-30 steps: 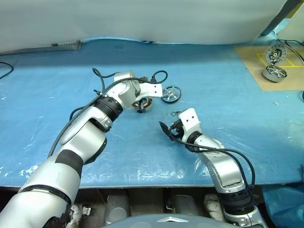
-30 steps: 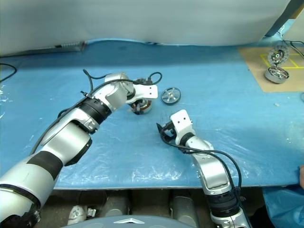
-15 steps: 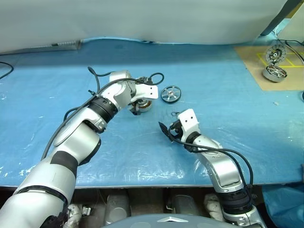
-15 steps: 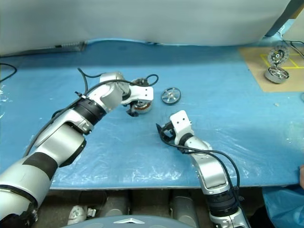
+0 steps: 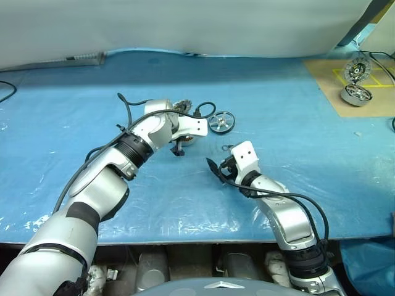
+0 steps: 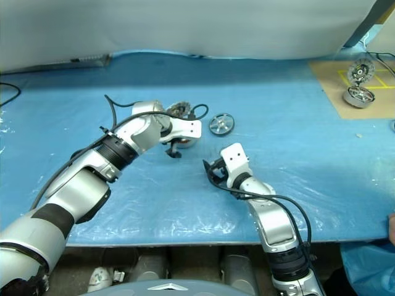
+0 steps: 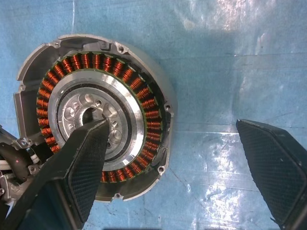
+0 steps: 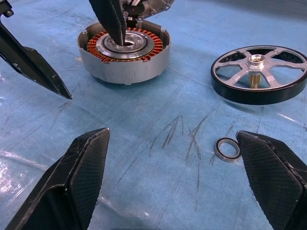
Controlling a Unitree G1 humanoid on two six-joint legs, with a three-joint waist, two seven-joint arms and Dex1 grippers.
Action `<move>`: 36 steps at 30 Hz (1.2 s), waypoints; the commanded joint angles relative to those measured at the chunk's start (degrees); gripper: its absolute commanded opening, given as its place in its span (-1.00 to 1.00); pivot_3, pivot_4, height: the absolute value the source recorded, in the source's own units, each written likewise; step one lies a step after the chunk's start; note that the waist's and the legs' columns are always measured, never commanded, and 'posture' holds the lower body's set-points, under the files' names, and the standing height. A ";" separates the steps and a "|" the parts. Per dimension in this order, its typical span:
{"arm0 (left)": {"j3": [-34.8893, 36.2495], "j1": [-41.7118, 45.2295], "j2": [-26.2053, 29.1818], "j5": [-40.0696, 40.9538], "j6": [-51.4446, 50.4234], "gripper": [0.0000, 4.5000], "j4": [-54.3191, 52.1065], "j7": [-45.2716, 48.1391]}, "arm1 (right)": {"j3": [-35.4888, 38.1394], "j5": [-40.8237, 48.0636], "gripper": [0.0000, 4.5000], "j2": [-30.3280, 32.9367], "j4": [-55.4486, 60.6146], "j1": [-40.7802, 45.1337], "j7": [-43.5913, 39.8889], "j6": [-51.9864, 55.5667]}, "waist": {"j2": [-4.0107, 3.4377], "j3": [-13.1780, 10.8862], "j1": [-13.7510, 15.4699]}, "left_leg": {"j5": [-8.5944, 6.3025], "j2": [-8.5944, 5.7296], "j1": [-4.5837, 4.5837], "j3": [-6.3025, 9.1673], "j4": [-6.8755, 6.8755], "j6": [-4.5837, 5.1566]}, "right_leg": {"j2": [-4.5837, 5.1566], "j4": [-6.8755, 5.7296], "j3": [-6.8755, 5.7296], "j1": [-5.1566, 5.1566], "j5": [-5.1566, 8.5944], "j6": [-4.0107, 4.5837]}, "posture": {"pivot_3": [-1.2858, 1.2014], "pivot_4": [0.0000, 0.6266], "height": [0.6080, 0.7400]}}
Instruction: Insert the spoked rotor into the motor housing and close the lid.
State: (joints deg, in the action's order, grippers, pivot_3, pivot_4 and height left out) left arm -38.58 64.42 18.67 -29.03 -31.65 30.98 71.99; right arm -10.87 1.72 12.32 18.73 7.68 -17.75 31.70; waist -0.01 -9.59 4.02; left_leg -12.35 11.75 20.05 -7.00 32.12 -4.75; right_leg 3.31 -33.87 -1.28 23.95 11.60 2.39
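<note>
The worktop [image 5: 296,185] is covered by a blue plastic sheet; all task parts lie on it near the centre.

The left pincer [image 7: 177,158] hangs over the motor housing [image 7: 96,115], pointing steeply down. Its jaws are released and wide apart, grasping nothing. In the left wrist view one finger [image 7: 88,165] overlaps the silver centre of the housing and the other finger stands over bare sheet just beside the housing rim; whether the first finger touches the housing cannot be told.

The right pincer [image 8: 177,182] is near the worktop, aimed nearly level toward the parts. Its jaws are released and empty.

The motor housing [image 8: 124,55] sits flat, open side up, with its ring of copper windings exposed. The lid [image 6: 179,110] stands raised at the far edge of the housing.

The spoked rotor [image 8: 259,74] lies flat on the sheet, beside the housing on the robot's right, apart from it.

A small dark ring [image 8: 228,149] lies on the sheet near the rotor, between it and the right pincer.
</note>
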 commanded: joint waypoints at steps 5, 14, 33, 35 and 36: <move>-0.61 -0.95 -0.91 -0.63 1.83 0.27 1.95 -1.10 | -0.04 0.05 1.00 -0.45 1.03 -0.16 0.36 -1.67 | 0.00 0.00 0.00 | 0.00 0.00 -0.01 0.00 0.00 0.00 | 0.00 0.00 0.00 -0.01 0.00 0.00 | 0.03 -0.52 1.00; -0.26 -10.29 7.00 -0.37 -0.51 -0.23 -16.17 3.97 | 0.37 -0.20 1.00 -1.03 0.17 -0.66 1.29 -2.93 | -0.09 0.05 -0.30 | 0.00 0.04 -0.29 -0.03 -0.05 0.00 | 0.00 0.00 0.01 -0.21 0.05 0.07 | 0.03 -0.52 1.00; 8.98 -31.87 16.97 5.78 7.73 -0.23 -35.31 -1.65 | -0.47 -0.65 1.00 -3.53 -2.07 -2.20 3.10 -5.98 | -0.46 0.28 -1.65 | -0.01 0.04 -0.66 -0.09 -0.39 0.01 | 0.00 0.08 -0.02 -0.44 0.18 0.19 | 0.03 -0.52 1.00; 9.90 -31.20 16.96 6.93 13.62 -0.23 -31.87 -3.51 | -0.46 -0.69 1.00 -3.64 -2.36 -2.00 3.07 -6.21 | -0.51 0.31 -1.50 | -0.01 0.04 -0.79 -0.09 -0.39 0.01 | 0.01 0.08 -0.02 -0.59 0.20 0.18 | 0.03 -0.52 1.00; 10.23 -30.48 16.89 7.45 16.88 -0.23 -29.84 -4.21 | -0.41 -0.73 1.00 -3.67 -2.55 -1.87 3.07 -6.35 | -0.57 0.34 -1.38 | -0.01 0.03 -0.85 -0.10 -0.40 0.01 | 0.02 0.09 -0.03 -0.66 0.20 0.17 | 0.03 -0.52 1.00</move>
State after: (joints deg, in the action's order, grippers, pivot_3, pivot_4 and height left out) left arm -27.03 34.96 35.09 -21.65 -17.99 -4.09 69.22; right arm -11.04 1.04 8.96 15.19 5.42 -14.82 26.67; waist -0.58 -9.25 2.64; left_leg -12.37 11.75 19.19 -7.09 31.72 -4.74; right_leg 3.39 -33.78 -1.31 23.25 11.86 2.47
